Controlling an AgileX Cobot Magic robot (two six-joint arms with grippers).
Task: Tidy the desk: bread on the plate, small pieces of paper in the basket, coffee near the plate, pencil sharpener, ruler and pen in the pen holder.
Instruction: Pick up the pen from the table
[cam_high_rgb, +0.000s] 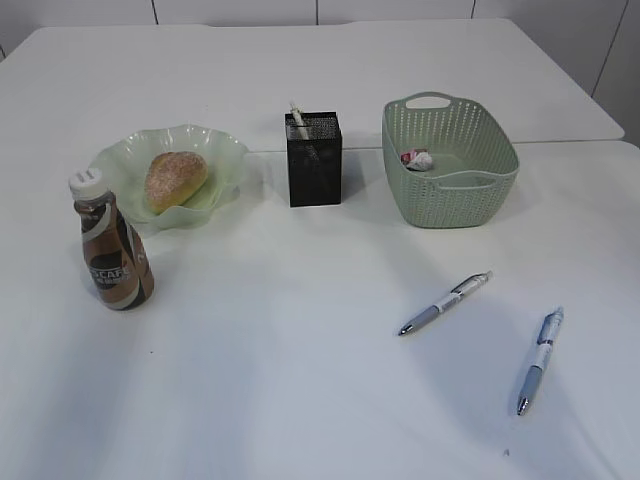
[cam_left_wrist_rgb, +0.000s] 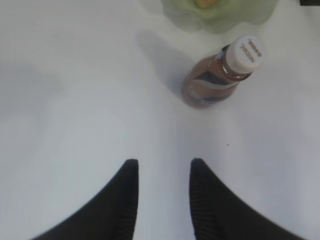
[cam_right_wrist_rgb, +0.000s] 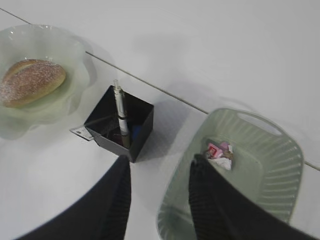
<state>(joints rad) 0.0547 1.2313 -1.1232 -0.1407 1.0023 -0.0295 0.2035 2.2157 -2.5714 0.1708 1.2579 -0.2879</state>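
We see the coffee (cam_high_rgb: 112, 250) near the desk's (cam_high_rgb: 300, 400) left edge, just in front of the plate (cam_high_rgb: 225, 155) holding the bread (cam_high_rgb: 175, 180). Our left gripper (cam_left_wrist_rgb: 163, 167) hangs spread and empty. The pen holder (cam_high_rgb: 314, 160) and basket (cam_high_rgb: 450, 165) stand mid-desk; our right gripper (cam_right_wrist_rgb: 159, 165), spread, hovers above them. Two pens (cam_high_rgb: 445, 302) (cam_high_rgb: 540, 360) lie toward the front right corner.

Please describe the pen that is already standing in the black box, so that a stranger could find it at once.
Start at the green basket at the back right of the desk; just to its left stands the black mesh box. The white pen stands in it, leaning, with its tip above the rim. The two other pens lie flat near the front.
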